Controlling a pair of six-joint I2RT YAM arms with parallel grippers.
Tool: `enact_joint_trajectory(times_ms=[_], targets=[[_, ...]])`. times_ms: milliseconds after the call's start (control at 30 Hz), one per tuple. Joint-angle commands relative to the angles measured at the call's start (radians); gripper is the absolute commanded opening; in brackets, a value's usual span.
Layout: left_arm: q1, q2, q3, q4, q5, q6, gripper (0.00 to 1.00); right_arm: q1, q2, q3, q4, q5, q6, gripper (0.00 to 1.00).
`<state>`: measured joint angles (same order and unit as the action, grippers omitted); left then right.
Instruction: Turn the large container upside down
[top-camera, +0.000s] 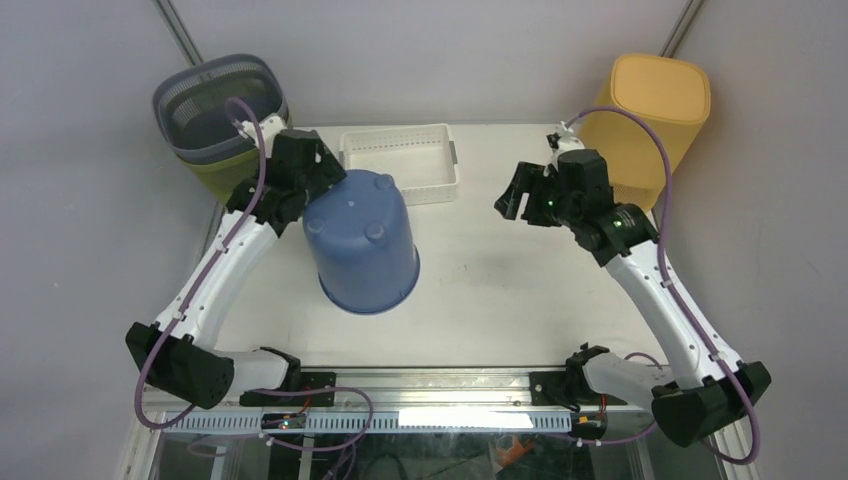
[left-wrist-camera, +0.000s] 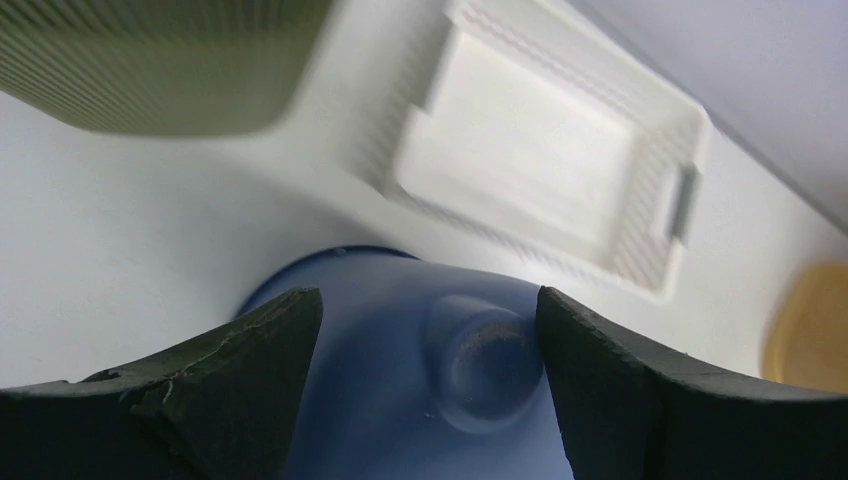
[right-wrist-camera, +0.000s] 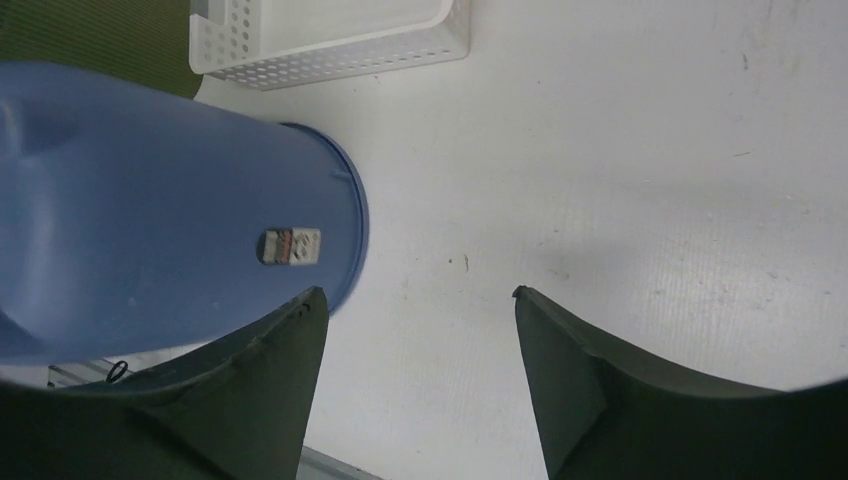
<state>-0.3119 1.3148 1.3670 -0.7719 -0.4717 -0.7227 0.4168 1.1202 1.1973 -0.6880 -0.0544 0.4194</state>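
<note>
The blue container (top-camera: 362, 245) stands mouth-down on the counter (top-camera: 500, 290), left of centre in the top view. The left tool (left-wrist-camera: 428, 300) hangs over its base, fingers apart. The right tool (right-wrist-camera: 419, 295), also spread and empty, hovers centre right.

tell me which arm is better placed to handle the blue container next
Left. The left claw sits right at the blue container's upturned base; the right claw hangs open over the table, apart from it.

White-linked left arm (top-camera: 225, 265) and right arm (top-camera: 657, 288) carry black joint housings and looping purple cables (top-camera: 667, 190).
</note>
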Motion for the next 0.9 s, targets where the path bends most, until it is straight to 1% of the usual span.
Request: enact_joint_trajectory(times_ms=[0,100,167,233,300,367,433,533,600,633,733,867], targets=[[-0.201,-0.057,-0.064,0.012,0.138,-0.127,0.83,-0.001,-0.084,0.13,-0.103,0.054,-0.027,0.73],[-0.337,-0.014,-0.074,0.065,0.162,-0.247,0.84,0.0,-0.093,0.232,-0.167,0.016,-0.05,0.73],[-0.412,0.032,-0.056,0.114,0.164,-0.285,0.86,0.0,-0.086,0.295,-0.188,-0.076,-0.071,0.74],[-0.438,0.093,0.01,0.125,0.175,-0.248,0.88,0.001,-0.073,0.341,-0.194,-0.228,-0.096,0.74],[-0.437,0.148,0.105,0.112,0.155,-0.188,0.9,0.009,-0.059,0.352,-0.195,-0.365,-0.107,0.75],[-0.429,0.156,0.184,0.106,0.135,-0.12,0.92,0.049,-0.048,0.343,-0.191,-0.438,-0.11,0.78],[-0.399,0.154,0.259,0.078,0.146,-0.065,0.96,0.123,-0.039,0.329,-0.178,-0.431,-0.1,0.79],[-0.317,0.128,0.341,0.024,0.181,-0.018,0.99,0.284,-0.009,0.32,-0.143,-0.365,-0.082,0.8],[-0.246,0.075,0.355,-0.001,0.195,0.008,0.99,0.397,0.022,0.329,-0.124,-0.287,-0.077,0.81],[-0.218,0.052,0.355,-0.016,0.195,0.021,0.99,0.44,0.039,0.332,-0.106,-0.273,-0.072,0.81],[-0.14,-0.015,0.356,-0.076,0.15,0.045,0.99,0.544,0.099,0.334,-0.042,-0.24,-0.064,0.81],[-0.056,-0.068,0.377,-0.163,0.096,0.068,0.99,0.683,0.224,0.392,-0.026,-0.097,-0.124,0.81]])
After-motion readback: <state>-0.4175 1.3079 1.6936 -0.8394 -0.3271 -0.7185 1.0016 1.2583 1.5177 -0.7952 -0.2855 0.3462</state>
